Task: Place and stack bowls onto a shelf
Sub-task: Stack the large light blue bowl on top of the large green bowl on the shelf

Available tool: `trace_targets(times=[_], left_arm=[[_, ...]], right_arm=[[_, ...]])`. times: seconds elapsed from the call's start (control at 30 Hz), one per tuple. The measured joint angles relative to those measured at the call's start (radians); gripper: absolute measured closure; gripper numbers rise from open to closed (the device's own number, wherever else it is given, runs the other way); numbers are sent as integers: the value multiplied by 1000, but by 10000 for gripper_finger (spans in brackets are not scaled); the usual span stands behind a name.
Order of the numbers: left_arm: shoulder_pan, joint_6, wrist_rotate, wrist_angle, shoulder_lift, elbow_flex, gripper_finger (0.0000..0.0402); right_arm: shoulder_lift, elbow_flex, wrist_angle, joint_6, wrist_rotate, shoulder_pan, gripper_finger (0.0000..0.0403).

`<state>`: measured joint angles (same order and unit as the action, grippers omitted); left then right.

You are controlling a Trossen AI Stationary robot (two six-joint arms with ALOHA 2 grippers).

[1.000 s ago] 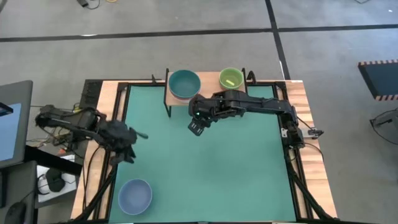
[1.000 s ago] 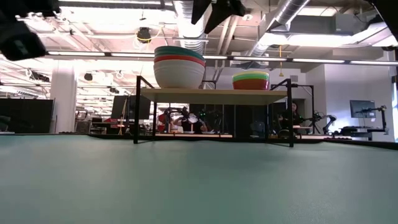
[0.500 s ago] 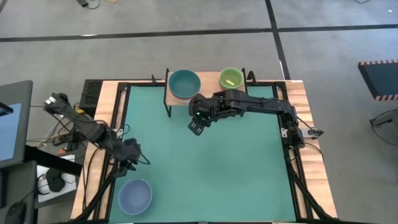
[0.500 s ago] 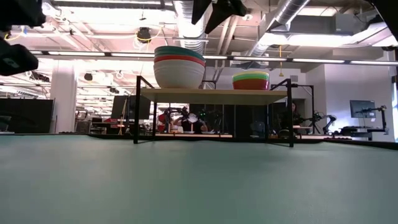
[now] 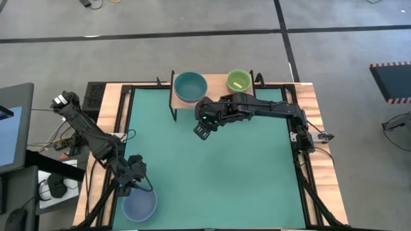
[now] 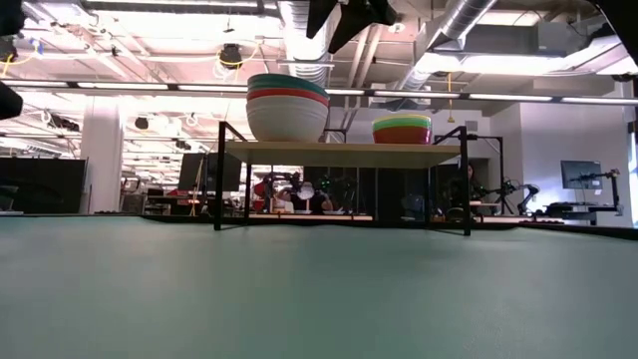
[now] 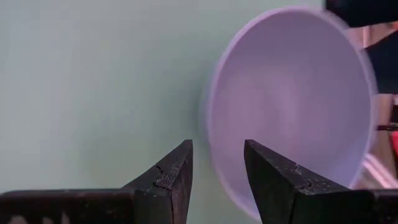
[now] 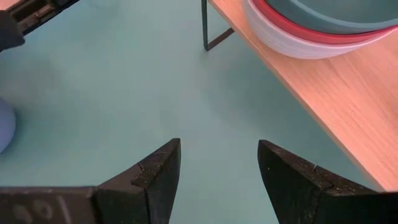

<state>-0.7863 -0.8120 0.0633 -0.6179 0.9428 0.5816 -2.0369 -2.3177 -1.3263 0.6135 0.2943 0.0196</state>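
reaching for the last loose bowl, the left gripper (image 5: pixel 131 174) hovers at the near left corner of the green mat (image 5: pixel 218 167), just above the far rim of the pale blue round plastic bowl (image 5: pixel 139 203). its jaws stand part-open and hold nothing; in the left wrist view the bowl's rim (image 7: pixel 211 124) sits ahead of the gap, slightly toward one finger. to do this well, i judge the arm should centre that thin rim between the fingers, come down so one finger goes inside the wall and one outside, then close gently, since light plastic may skid or tip.

the low shelf with a light wood top and thin black legs (image 5: pixel 218 85) stands at the far edge, carrying a dark teal-topped stack (image 5: pixel 191 86) on its left and a yellow-green-topped stack (image 5: pixel 239 81) on its right. the right gripper (image 5: pixel 203 131) waits just near of the shelf, jaws wide and empty.
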Motion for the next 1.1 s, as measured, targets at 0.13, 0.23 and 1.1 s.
trace_targets(times=[0.13,0.23,1.1], left_arm=[[-26,-15,-44,-19,56,0,274],[-28,-23,-45,-28,109,0,274],[468,271,-457,-126,-15,387,401]], right_arm=[[0,0,1,11,0,0,165],[0,0,2,15,0,4,165],[147,-39,-224,202,96,63,165]])
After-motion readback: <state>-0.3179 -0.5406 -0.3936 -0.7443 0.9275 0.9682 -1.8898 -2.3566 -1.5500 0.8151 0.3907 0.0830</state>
